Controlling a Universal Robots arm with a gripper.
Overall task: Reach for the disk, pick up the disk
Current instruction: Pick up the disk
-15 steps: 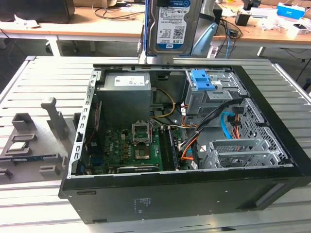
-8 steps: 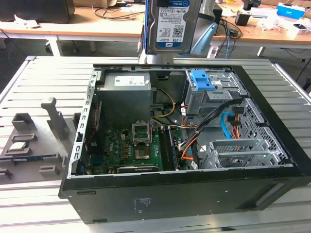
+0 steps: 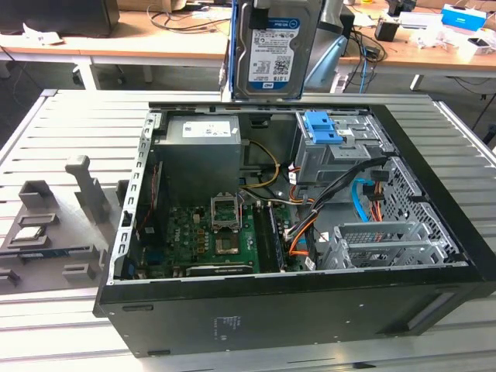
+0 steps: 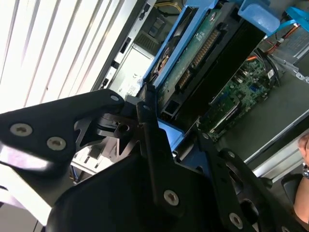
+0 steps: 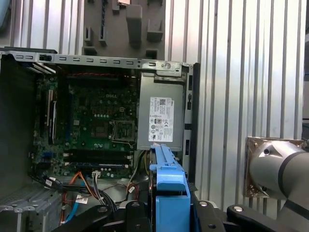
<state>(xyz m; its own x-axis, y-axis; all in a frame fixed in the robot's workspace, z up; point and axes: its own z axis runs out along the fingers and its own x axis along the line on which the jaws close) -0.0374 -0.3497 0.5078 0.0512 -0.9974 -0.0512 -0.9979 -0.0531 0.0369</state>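
I see the disk (image 3: 273,48) hanging upright at 12 o'clock in the exterior view, well above the open case (image 3: 310,310), label facing the camera, its top cut off by the frame edge. In both wrist views the gripper (image 4: 176,140) has its jaws closed on the disk by its blue rails (image 5: 169,193), one finger (image 4: 152,145) pressed against the rail side. The board (image 5: 91,121) and power supply (image 5: 161,118) lie below the disk, well apart from it. The drive cage (image 3: 329,139), with its blue latch, sits at 1 o'clock inside the case. The grey fixture (image 3: 54,225) rests on the tabletop (image 3: 77,132) at 9 o'clock. My judgement: the pickup is effectively done. To do this well, keep the grip square on both rails and keep the disk vertical, clear of the cables (image 3: 364,194).
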